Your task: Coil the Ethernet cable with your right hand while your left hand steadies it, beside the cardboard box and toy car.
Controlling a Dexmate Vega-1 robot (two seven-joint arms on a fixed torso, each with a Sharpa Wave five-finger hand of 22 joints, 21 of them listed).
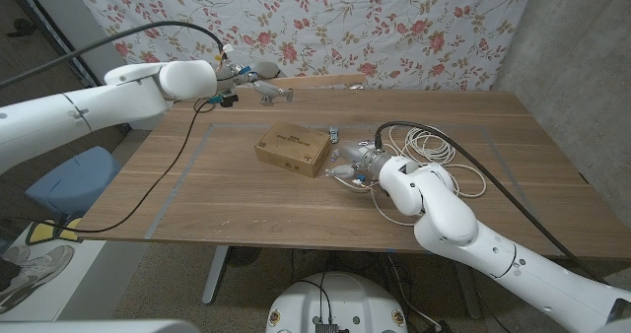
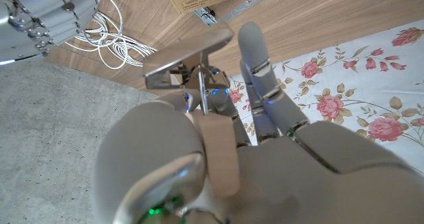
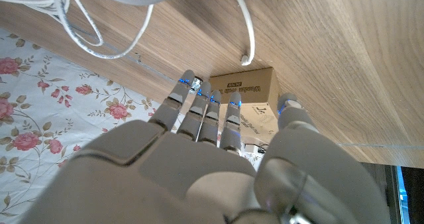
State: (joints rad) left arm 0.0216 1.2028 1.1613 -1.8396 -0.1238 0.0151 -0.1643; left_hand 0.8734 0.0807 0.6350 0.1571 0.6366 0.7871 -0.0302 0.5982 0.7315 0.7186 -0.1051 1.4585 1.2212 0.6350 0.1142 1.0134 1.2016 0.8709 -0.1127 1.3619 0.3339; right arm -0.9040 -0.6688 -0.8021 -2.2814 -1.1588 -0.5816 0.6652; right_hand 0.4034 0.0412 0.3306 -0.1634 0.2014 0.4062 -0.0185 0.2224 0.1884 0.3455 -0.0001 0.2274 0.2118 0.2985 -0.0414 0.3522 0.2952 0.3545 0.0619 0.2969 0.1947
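Floral cloth (image 1: 325,28) is hanging behind the wooden table (image 1: 237,190); grey floor is showing below its edge.

Item: cable (image 1: 439,151), white, lying in a loose tangle on the table just beyond the right hand (image 1: 357,166), apart from it, one free end trailing toward the box (image 1: 293,148). Not yet coiled.

Item: right hand, hovering low between cable and box, fingers spread and straight, holding nothing; likely lining up for a first grasp.

Item: left hand (image 1: 237,77), hanging over the far edge, well apart from the cable, fingers apart, gripping a wooden clamp hanger; not yet steadying anything.

Item: box, cardboard, sitting flat just ahead of the right fingertips.

Item: toy car (image 1: 335,133), small, resting beside the box; details too small to tell.
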